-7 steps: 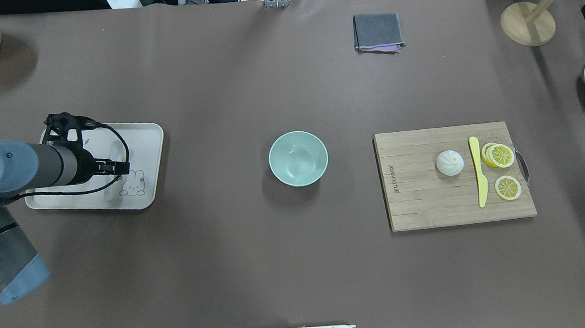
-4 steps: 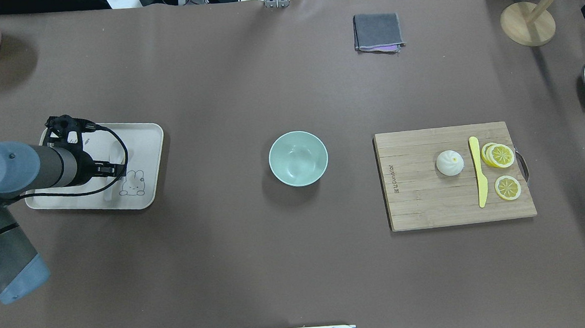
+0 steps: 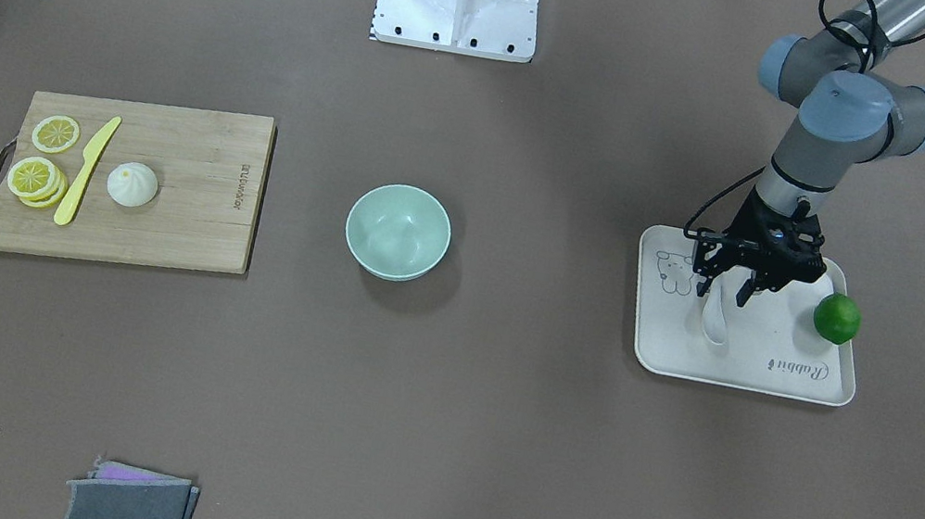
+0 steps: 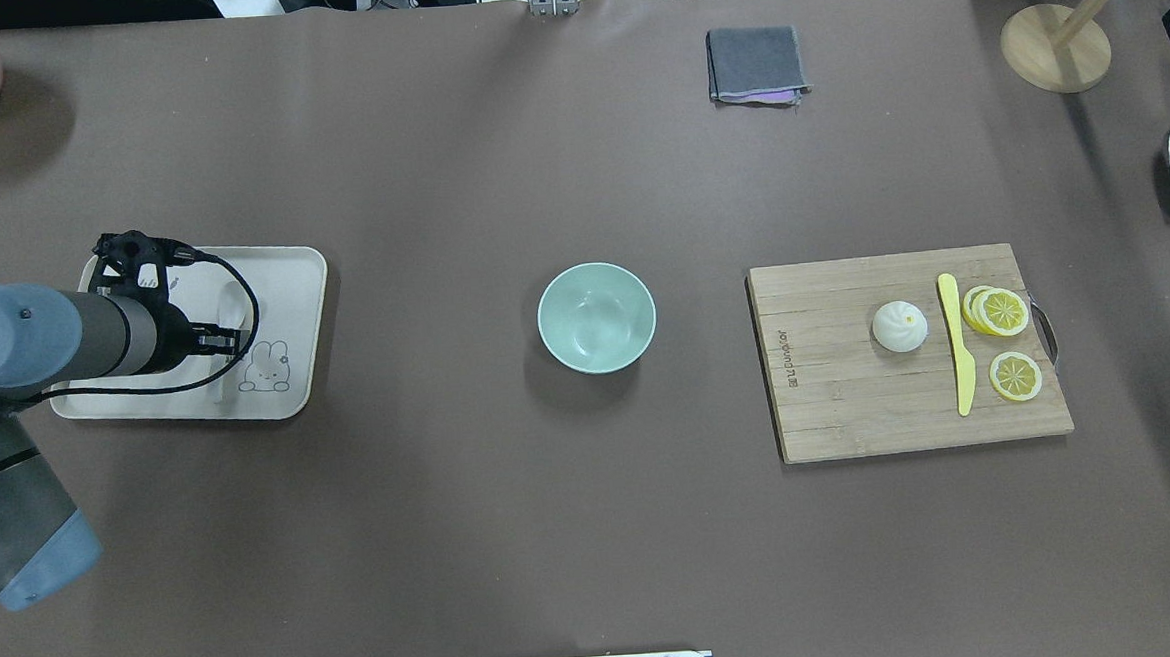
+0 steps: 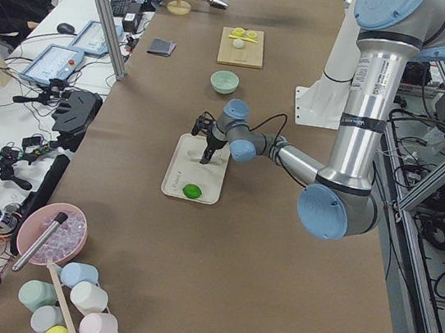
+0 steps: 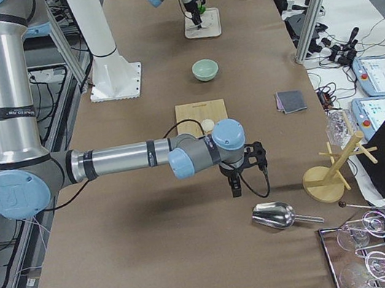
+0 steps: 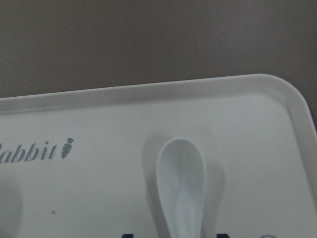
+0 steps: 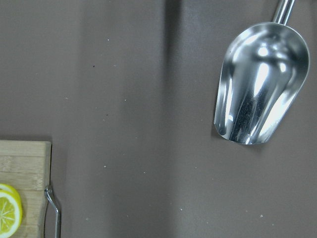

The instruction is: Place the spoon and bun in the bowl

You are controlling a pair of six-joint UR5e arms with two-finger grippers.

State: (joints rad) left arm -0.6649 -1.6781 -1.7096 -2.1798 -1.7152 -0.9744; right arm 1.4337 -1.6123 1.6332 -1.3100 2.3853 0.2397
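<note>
A wooden board (image 3: 181, 203) sits at one end and a cream tray (image 3: 782, 374) at the other, with the mint bowl (image 3: 398, 231) between them. The left gripper (image 3: 723, 291) hangs over the tray, half open and closing. The right gripper (image 6: 236, 190) is open. The bun (image 3: 132, 185) rests on the board. The spoon (image 3: 714, 321) lies on the tray, its handle between the left fingers.

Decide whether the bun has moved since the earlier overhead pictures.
No. The bun lies in the same spot on the cutting board, just left of the yellow knife.
</note>
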